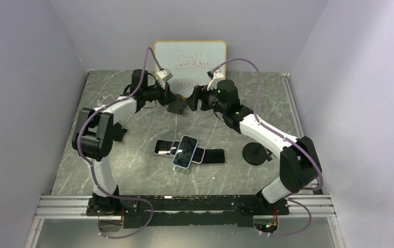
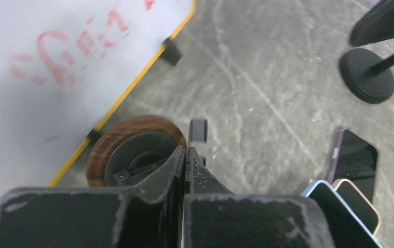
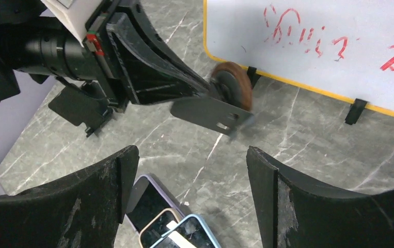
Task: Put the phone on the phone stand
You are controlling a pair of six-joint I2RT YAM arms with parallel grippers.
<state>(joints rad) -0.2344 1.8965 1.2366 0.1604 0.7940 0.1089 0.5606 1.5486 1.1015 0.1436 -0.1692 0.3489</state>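
With the left gripper clamped on the black wood-rimmed phone stand, the right gripper, jaws spread and empty, sits beyond the light-blue phone, which lies lengthwise near-to-far.

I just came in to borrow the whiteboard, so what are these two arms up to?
The left gripper is shut on the thin plate of the phone stand, up by the whiteboard. The right gripper hangs open just in front of it, holding nothing. The phones lie in an overlapping pile on the table, untouched, so no phone is on the stand yet.
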